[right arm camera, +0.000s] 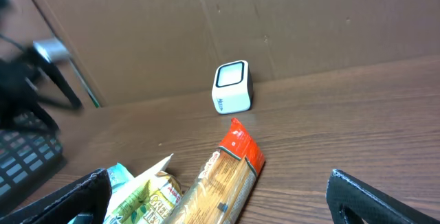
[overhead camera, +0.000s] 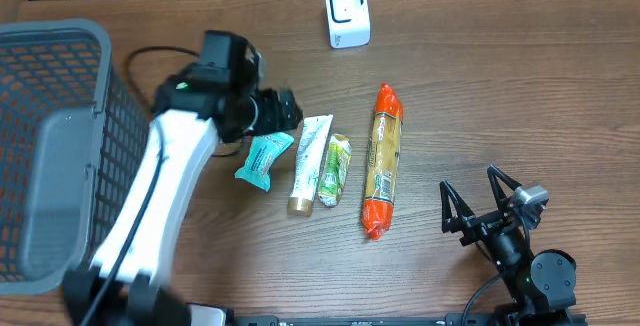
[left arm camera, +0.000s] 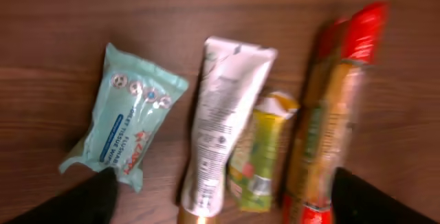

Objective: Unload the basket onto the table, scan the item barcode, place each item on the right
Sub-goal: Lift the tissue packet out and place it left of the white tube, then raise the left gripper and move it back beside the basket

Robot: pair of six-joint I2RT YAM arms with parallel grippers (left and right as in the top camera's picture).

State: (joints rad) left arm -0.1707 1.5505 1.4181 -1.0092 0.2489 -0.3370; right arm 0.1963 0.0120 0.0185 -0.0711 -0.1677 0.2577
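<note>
1. Four items lay in a row mid-table, nearer than the white scanner (overhead camera: 347,13): tissue pack (overhead camera: 264,158), tube (overhead camera: 311,163), green sachet (overhead camera: 335,169) and spaghetti pack (overhead camera: 382,161).
2. The left gripper (overhead camera: 287,111) hovered just beyond the tissue pack, jaws wide and empty. The right gripper (overhead camera: 472,198), at the near right, also gaped empty.
3. Best to pinch one item by an edge, leaving its barcode uncovered and facing the scanner.
4. No barcode was legible, and the left wrist view was blurred.

One scanner (overhead camera: 347,13), one basket (overhead camera: 62,34), four packs (overhead camera: 383,161) (mixed)

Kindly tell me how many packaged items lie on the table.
4, in a row: teal tissue pack leftmost, white tube, green sachet, red-ended pasta pack rightmost. None seems hidden.
</note>
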